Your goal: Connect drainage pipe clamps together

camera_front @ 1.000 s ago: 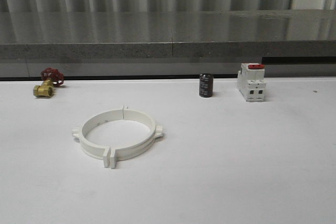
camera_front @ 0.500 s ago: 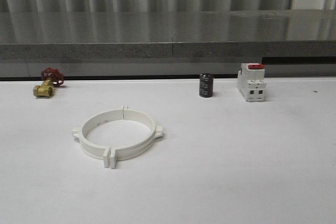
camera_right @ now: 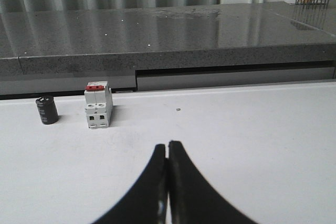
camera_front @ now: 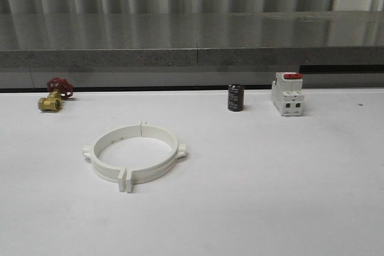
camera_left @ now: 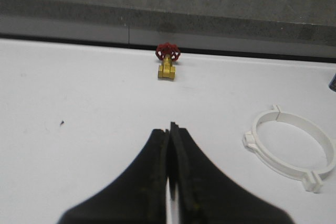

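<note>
Joined into 1 ring, drainage pipe clamps (camera_front: pixel 134 155) beyond pressed-together left fingers (camera_left: pixel 171 145); right fingers (camera_right: pixel 168 153) likewise closed, task seemingly done.

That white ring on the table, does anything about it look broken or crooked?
Nothing stands out. The drainage pipe clamps lie flat on the white table as a closed ring, end tabs meeting at front and back. No cracks or spills show, and both end effectors, left and right, are shut and apart from it.

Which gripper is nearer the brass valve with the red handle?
Left. The left gripper, fingers shut, faces the valve across bare table. The right gripper, also shut, faces the white switch and black cylinder, at the table's far right.
</note>
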`<move>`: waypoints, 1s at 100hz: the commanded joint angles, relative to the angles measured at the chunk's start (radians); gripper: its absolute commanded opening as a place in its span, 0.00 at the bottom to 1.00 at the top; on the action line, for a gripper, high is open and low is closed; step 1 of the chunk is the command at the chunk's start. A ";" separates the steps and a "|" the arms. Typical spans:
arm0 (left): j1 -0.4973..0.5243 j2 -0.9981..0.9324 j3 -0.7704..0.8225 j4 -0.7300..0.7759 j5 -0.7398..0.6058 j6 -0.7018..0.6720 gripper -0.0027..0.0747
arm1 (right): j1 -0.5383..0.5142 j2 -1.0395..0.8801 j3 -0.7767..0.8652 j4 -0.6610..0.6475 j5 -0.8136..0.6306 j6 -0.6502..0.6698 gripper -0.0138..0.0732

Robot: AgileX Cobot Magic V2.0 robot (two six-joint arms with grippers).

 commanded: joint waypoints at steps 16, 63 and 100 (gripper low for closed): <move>0.033 -0.133 0.156 -0.066 -0.242 0.170 0.01 | -0.008 -0.020 -0.017 0.002 -0.073 -0.007 0.08; 0.033 -0.230 0.330 0.019 -0.280 0.010 0.01 | -0.008 -0.019 -0.017 0.002 -0.074 -0.007 0.08; 0.033 -0.230 0.330 -0.005 -0.278 0.010 0.01 | -0.008 -0.019 -0.017 0.002 -0.074 -0.007 0.08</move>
